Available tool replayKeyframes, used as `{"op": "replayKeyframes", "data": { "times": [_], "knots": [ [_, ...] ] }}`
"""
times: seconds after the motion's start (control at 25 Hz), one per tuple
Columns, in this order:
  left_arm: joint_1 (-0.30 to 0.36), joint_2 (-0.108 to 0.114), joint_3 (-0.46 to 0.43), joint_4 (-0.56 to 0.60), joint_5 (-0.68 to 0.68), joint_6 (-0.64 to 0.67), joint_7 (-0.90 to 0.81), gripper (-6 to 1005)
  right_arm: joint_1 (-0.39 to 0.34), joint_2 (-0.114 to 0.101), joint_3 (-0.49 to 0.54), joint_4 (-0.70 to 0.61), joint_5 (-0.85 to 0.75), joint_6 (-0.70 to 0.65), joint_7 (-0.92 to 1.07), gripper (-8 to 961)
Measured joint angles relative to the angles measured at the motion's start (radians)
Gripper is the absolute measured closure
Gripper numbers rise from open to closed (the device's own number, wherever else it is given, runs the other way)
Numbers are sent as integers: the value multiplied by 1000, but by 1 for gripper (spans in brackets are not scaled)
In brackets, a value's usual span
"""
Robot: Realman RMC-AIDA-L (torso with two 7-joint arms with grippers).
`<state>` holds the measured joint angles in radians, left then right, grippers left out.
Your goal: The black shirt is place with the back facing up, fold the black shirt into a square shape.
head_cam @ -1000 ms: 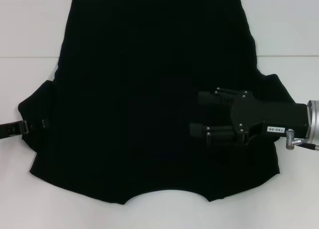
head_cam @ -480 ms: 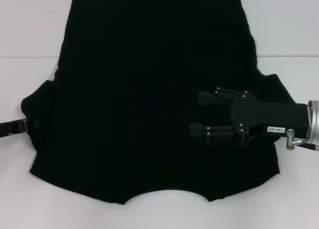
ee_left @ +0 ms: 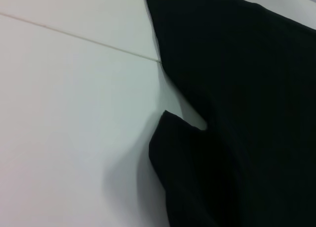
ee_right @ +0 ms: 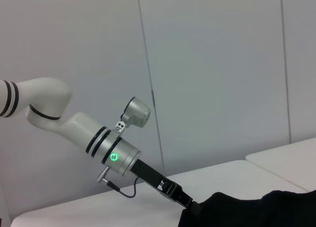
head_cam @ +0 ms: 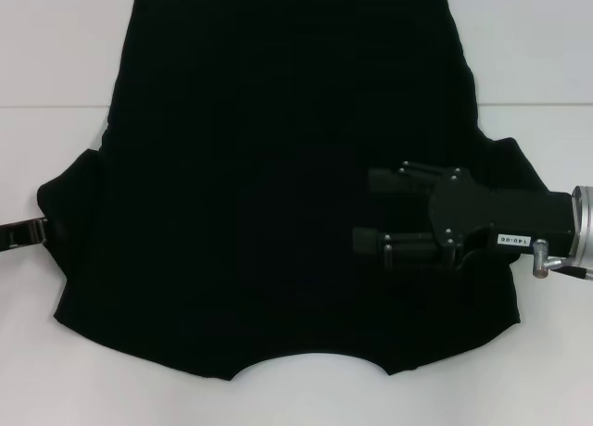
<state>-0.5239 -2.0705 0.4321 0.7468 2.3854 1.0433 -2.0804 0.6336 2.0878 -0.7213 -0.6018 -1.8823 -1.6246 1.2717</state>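
Note:
The black shirt lies spread flat on the white table, plain side up, hem at the far end and collar notch near me. My right gripper hovers over the shirt's right half, open, with nothing between its fingers. My left gripper reaches in from the left edge, its tip at the left sleeve. The left wrist view shows that sleeve lying beside the shirt's body. In the right wrist view the left gripper meets the black fabric.
A seam line crosses the white table behind the sleeves. Bare tabletop shows on both sides of the shirt. A grey panelled wall stands beyond the table on the left arm's side.
The left gripper has closed at the left sleeve, rising slightly, and the sleeve's outer edge has shifted slightly inward. The right gripper has not moved.

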Motion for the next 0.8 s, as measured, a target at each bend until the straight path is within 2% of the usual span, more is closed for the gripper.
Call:
{"op": "replayKeyframes", "data": {
  "times": [0.24, 0.8],
  "knots": [
    [20, 0, -8, 20, 0, -34, -9, 986, 0, 0, 0, 9, 14, 1, 0, 28],
    [42, 2, -35, 39, 0, -22, -10, 969, 3, 1, 0, 45, 25, 4, -7, 29]
  ]
}}
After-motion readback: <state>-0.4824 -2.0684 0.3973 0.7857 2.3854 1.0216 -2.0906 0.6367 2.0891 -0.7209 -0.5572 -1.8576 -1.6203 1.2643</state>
